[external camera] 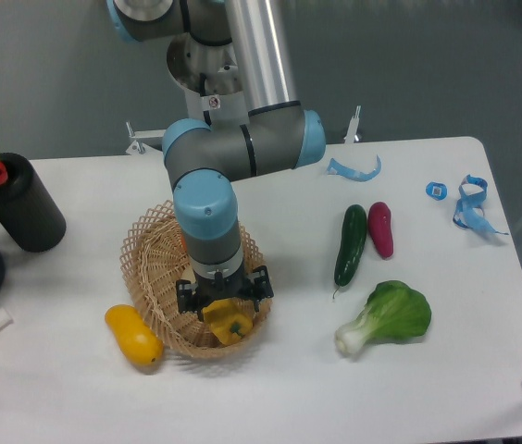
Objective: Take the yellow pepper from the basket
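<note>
Mango-like fruit [132,335] beside basket [146,274]; pincer [225,310] hides yellow pepper [230,326] top; grip unclear

Looking like a robotics lab: UR arm [242,92] sitting bolted at a plain white counter [270,388] against a bare grey wall [428,65], toy produce like a cucumber [351,244] and bok choy [389,317] lying staged, blue tape scraps [469,203] lying around.
</note>
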`<state>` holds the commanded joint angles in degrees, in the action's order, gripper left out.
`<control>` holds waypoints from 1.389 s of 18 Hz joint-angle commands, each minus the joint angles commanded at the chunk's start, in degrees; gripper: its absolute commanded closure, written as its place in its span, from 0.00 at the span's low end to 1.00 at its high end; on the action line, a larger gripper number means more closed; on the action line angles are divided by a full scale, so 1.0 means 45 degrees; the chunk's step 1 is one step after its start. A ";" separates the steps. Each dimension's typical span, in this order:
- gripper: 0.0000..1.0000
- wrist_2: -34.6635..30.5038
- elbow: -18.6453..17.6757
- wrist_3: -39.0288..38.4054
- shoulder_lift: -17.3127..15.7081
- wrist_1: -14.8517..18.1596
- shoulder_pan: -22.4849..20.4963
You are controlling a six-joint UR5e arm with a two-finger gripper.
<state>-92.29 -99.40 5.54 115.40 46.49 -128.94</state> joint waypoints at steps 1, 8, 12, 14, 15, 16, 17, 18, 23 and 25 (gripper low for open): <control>0.00 0.0000 0.0000 -0.0078 0.0020 0.0000 0.0077; 0.00 -0.0156 0.0000 -0.0118 0.0254 0.0019 0.0117; 0.18 -0.0137 0.0039 -0.0098 0.0254 0.0020 0.0117; 0.35 -0.0078 0.0137 -0.0098 0.0235 0.0020 0.0117; 0.45 -0.0097 0.0156 -0.0098 0.0254 0.0039 0.0117; 0.50 -0.0117 0.0156 -0.0098 0.0273 0.0039 0.0117; 0.57 -0.0117 0.0156 -0.0098 0.0274 0.0058 0.0156; 0.59 -0.0117 0.0156 -0.0079 0.0274 0.0039 0.0176; 0.63 -0.0020 0.0176 0.1322 -0.0173 0.0176 0.0195; 0.63 0.0019 0.0195 0.2261 -0.0584 0.0215 0.0176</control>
<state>-92.20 -98.53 15.71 112.77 47.46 -128.14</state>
